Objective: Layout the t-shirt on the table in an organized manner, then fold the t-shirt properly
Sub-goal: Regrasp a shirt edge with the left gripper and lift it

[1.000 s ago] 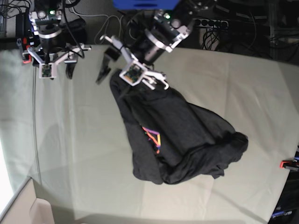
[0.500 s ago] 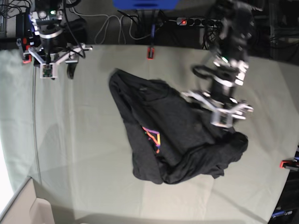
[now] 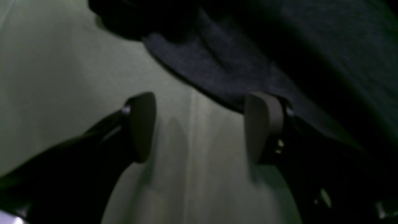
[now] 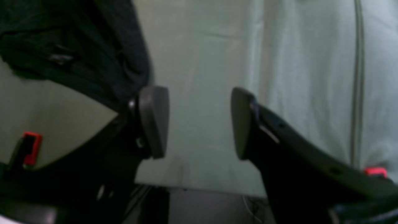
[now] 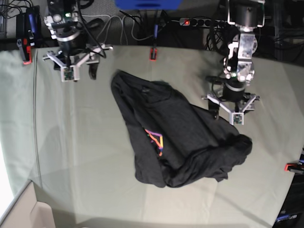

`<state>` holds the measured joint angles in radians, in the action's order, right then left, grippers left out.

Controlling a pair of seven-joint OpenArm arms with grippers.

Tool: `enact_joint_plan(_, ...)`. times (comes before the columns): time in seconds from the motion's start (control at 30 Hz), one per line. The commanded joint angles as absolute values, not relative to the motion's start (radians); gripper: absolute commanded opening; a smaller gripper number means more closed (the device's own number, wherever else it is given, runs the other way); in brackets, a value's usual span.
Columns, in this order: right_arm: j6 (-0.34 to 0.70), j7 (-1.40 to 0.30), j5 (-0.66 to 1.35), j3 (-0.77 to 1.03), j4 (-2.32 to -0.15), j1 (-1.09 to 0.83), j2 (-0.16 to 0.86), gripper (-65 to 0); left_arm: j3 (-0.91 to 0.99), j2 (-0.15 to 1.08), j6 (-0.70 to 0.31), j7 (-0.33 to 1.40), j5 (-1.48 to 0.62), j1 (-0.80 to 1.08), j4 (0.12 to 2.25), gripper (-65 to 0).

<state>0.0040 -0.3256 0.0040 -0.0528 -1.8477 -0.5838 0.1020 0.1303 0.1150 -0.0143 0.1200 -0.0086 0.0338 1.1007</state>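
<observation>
- Base view, nearest us: bare pale green surface (image 5: pixel 71 156), then the t-shirt (image 5: pixel 190 137), which lies crumpled near the middle with its rainbow graphic (image 5: pixel 154 141) facing up and its right-hand end bunched thick.
- We judge the layout step unfinished, since no sleeve or hem is spread flat.
- Further back, our left tool (image 5: pixel 231 110) hangs just beside the shirt's right edge, jaws wide and empty, probably placed there to take that edge.
- Its wrist camera shows one finger (image 3: pixel 263 127) close against the dark hem; we cannot tell whether it touches.
- Farthest, our right tool (image 5: pixel 75 68) sits wide and empty by the far left corner, apart from the collar end.
- A red clamp (image 5: pixel 153 53) marks the far edge.
- Both wrist pictures are dim and blurred, and the shirt's folded-under parts are hidden.
</observation>
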Motion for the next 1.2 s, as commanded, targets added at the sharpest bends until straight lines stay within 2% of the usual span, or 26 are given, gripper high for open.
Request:
enact_joint_plan(0.0, 0.007, -0.300, 0.002, -0.050, -1.856, -0.585, 0.105, -32.5, 0.137, 0.114, -0.005, 0.105, -0.002, 0.002, 1.095, -21.7)
enact_joint_plan(0.33, 0.007, -0.300, 0.002, -0.048, -1.848, -0.584, 0.107, -32.5, 0.137, 0.091, -0.005, 0.105, -0.002, -0.094, 0.943, -21.7)
enact_joint_plan(0.53, 0.007, -0.300, 0.002, -0.048, -1.833, -0.582, 0.107, -32.5, 0.137, 0.077, -0.005, 0.105, -0.002, -0.094, 0.937, -22.8)
enact_joint_plan(0.6, 0.007, -0.300, 0.002, -0.048, -1.811, -0.567, 0.107, -32.5, 0.140, 0.074, -0.005, 0.105, -0.002, -0.093, 0.934, -30.7)
enact_joint_plan(0.73, 0.007, -0.300, 0.002, -0.050, -1.762, -0.550, 0.108, -32.5, 0.142, 0.074, -0.001, 0.107, -0.018, -0.093, 0.934, -65.0)
enact_joint_plan(0.83, 0.007, -0.300, 0.002, -0.051, -1.761, -0.550, 0.120, -32.5, 0.142, 0.071, -0.001, 0.107, -0.102, -0.090, 0.943, -61.9)
enact_joint_plan(0.87, 0.007, -0.297, 0.002, -0.051, -1.761, -0.550, 0.120, -32.5, 0.142, 0.074, -0.001, 0.107, -0.137, -0.073, 0.947, -64.6)
enact_joint_plan(0.93, 0.007, -0.295, 0.002, -0.051, -1.762, -0.550, 0.120, -32.5, 0.142, 0.079, -0.001, 0.107, -0.196, -0.035, 0.993, -65.0)
enact_joint_plan(1.17, 0.007, -0.295, 0.002, -0.051, -1.761, -0.552, 0.133, -32.5, 0.142, 0.076, 0.004, 0.108, -0.263, 0.188, 1.296, -64.7)
